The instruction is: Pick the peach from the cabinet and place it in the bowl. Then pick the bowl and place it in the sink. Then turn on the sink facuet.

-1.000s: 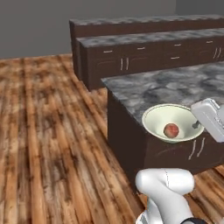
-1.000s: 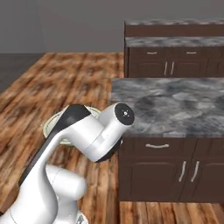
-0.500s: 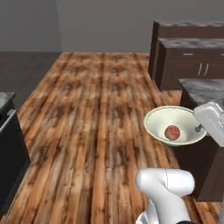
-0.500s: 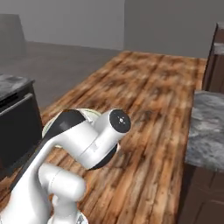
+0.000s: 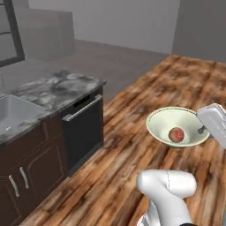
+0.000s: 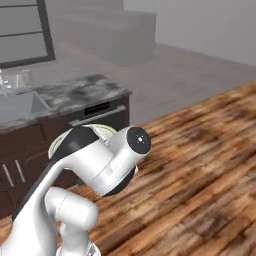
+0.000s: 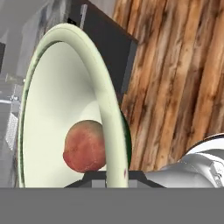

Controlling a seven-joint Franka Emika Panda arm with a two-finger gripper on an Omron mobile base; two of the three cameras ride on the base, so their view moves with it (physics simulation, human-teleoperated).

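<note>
base has swung round so the sink (image 5: 13, 115) now sits at 9 o'clock on the counter (image 5: 57, 90), fingers (image 7: 114, 174) apparently clamped on the bowl (image 5: 177, 126) rim, peach (image 5: 176, 134) inside, drop-off looks close.

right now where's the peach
In the bowl, which the pincer holds by its rim above the wood floor; the peach rests at its bottom.

Both base views look forward-down from behind arm, sharing sink (image 5: 13, 115) counter at left; hand view close on bowl (image 7: 65, 109) rim.
</note>
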